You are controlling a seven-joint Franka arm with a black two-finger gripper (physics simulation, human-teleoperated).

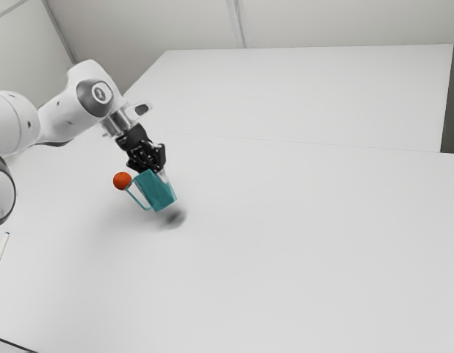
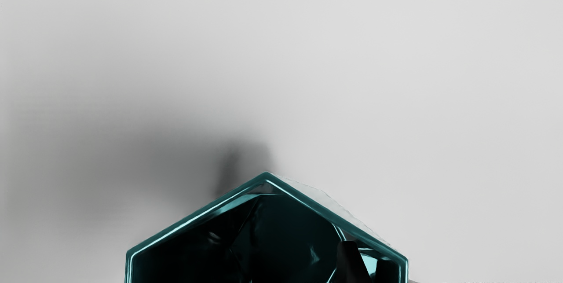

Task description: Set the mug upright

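White surface (image 1: 300, 243), plain and matte, fills most of the exterior view. Faint thin line runs across it; past that, a pale flat section (image 1: 308, 95) with a straight far edge. Pale grey back wall (image 1: 330, 22) behind, one vertical seam (image 1: 239, 22). Lighter side wall (image 1: 17, 40) at the exterior view's left, dark strip (image 1: 59, 31) at the corner. Light's soft and diffuse: blurry grey shadows (image 2: 167, 155) on the surface.

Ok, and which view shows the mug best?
The exterior view: the mug appears there from the side, tilted, its handle visible. The wrist view looks into its dark interior and shows part of the angular rim.
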